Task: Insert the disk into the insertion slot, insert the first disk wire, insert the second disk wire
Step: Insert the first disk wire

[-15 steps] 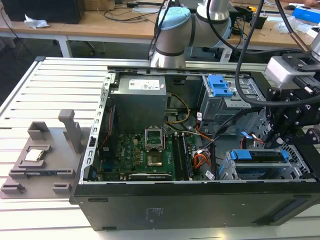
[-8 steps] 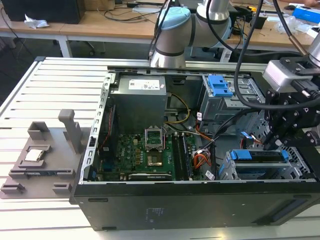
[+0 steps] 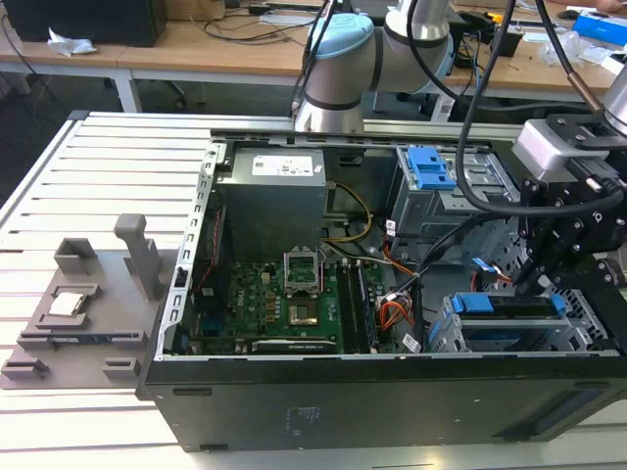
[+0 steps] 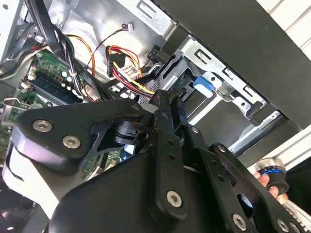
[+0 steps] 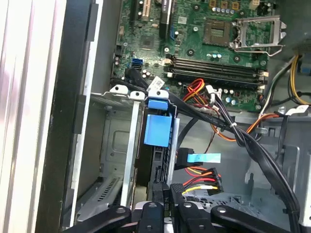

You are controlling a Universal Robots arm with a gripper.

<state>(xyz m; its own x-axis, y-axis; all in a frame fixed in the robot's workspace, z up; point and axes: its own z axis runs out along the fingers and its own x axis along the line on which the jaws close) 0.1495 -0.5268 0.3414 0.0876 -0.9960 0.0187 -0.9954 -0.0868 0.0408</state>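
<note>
A robotics lab: an opened computer tower (image 3: 392,406) on a slotted aluminium table (image 3: 108,166), cable-strewn wooden workbenches (image 3: 196,51) behind.

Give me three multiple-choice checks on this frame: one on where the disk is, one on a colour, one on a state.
1. Where is the disk?
A. in the metal drive cage inside the computer case
B. on the grey fixture beside it
C. on top of the power supply

2. What colour is the disk's carrier tab?
A. red
B. green
C. blue

3. What state is the computer case in?
A. side panel shut
B. side open, motherboard showing
C. wrapped in plastic

Answers:
1 A, the first wrist view shows the disk standing between the drive cage walls.
2 C, the tab is bright blue in the first wrist view and the exterior view.
3 B, the exterior view looks straight in at the motherboard.
</note>
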